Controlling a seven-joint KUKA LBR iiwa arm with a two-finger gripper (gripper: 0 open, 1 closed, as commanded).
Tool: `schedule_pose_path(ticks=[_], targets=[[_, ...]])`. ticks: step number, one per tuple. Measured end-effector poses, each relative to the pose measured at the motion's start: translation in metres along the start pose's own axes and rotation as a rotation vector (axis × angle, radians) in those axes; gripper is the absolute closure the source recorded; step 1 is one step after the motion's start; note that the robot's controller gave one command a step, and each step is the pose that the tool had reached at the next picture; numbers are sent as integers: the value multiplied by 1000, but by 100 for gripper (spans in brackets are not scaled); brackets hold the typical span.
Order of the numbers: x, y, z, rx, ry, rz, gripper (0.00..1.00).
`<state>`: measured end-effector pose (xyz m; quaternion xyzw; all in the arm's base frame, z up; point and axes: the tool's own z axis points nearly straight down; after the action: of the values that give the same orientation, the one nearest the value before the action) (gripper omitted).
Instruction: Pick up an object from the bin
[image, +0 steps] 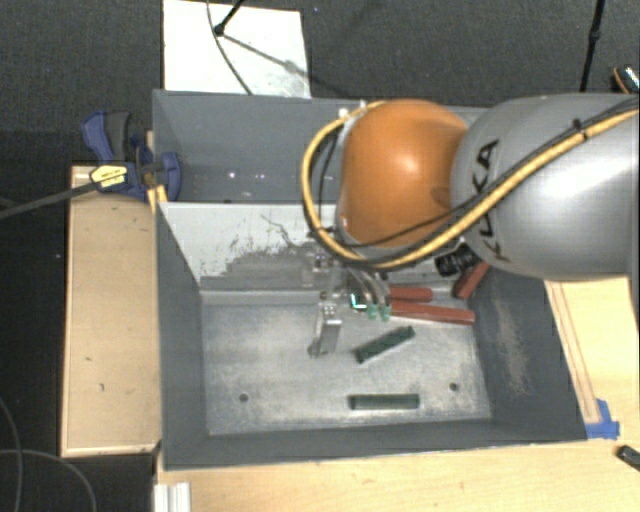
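Roughly at the middle of the grey bin (180, 300), the pincer (342, 328) hangs low beneath the orange cover (400, 170) of the arm (560, 180), close to the bin floor. How wide it stands I cannot tell from this angle. Just to its right, apart from it, lies a short dark green bar (383, 345), tilted with its right end farther. A second dark bar (384, 402) lies flat nearer, and what looks like a red-handled tool (430, 306) rests beyond, partly under the arm.

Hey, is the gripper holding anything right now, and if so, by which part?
Cannot tell. The gripper is down near the floor of the bin; the nearest thing, a dark green bar, lies loose beside it, not touching.
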<state>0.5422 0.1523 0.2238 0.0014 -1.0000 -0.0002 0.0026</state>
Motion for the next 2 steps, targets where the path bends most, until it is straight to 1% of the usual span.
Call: schedule_pose_path(ticks=[1, 2], targets=[[-42, -59, 157, 2, 0, -102, 0], [2, -124, 154, 2, -3, 12, 0]])
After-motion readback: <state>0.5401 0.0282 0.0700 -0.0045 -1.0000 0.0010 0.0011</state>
